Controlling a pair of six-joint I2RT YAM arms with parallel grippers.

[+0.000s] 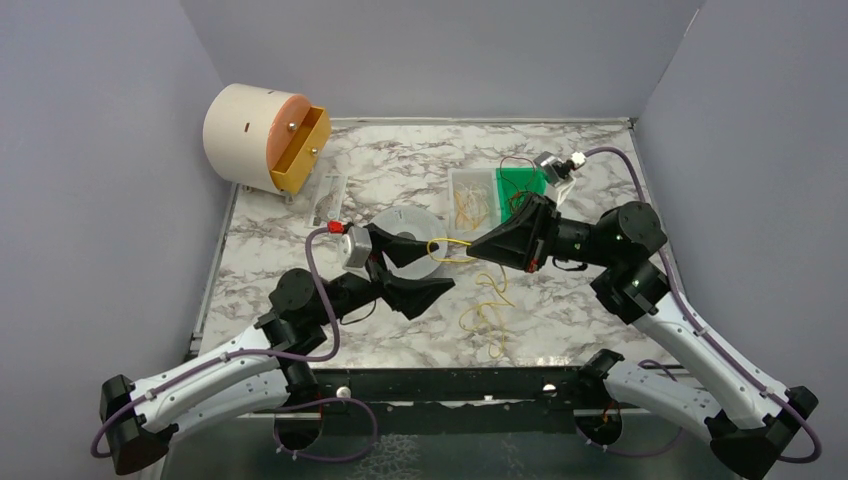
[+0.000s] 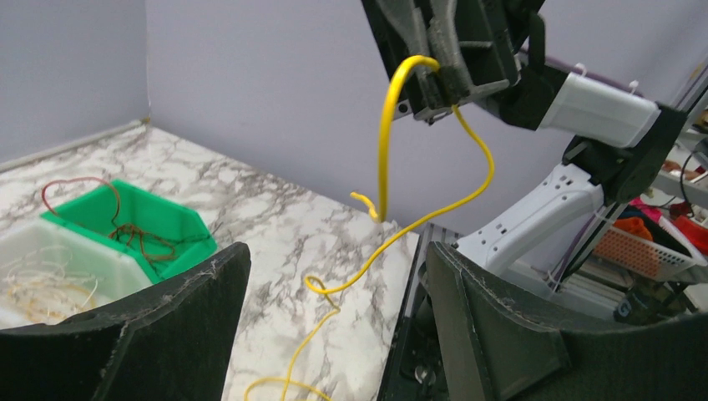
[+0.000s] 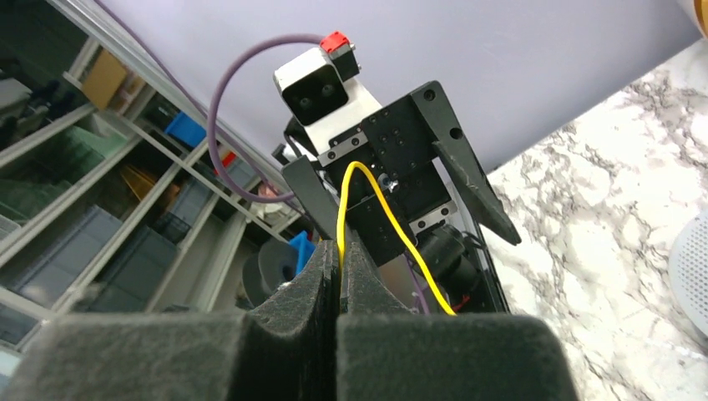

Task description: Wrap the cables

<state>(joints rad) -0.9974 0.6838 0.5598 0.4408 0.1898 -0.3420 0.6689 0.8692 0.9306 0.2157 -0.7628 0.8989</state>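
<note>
The right gripper [image 1: 474,250] is pressed together, pinching 1 yellow cable [image 2: 383,142] above the table [image 1: 280,230]. The cable arcs up from the pinch, then trails down to a loose tangle on the marble near the table's near edge. The left gripper [image 1: 432,266] is spread wide, just beside the arc, not touching it. Bare marble lies left of both. Behind the right gripper are 2 bins side by side: white bin [image 1: 470,200] and green bin [image 1: 522,182] with red-brown cables [image 2: 138,238]. A drum [image 1: 250,120] sits in the far-left corner, drawer [image 1: 300,150] open.
</note>
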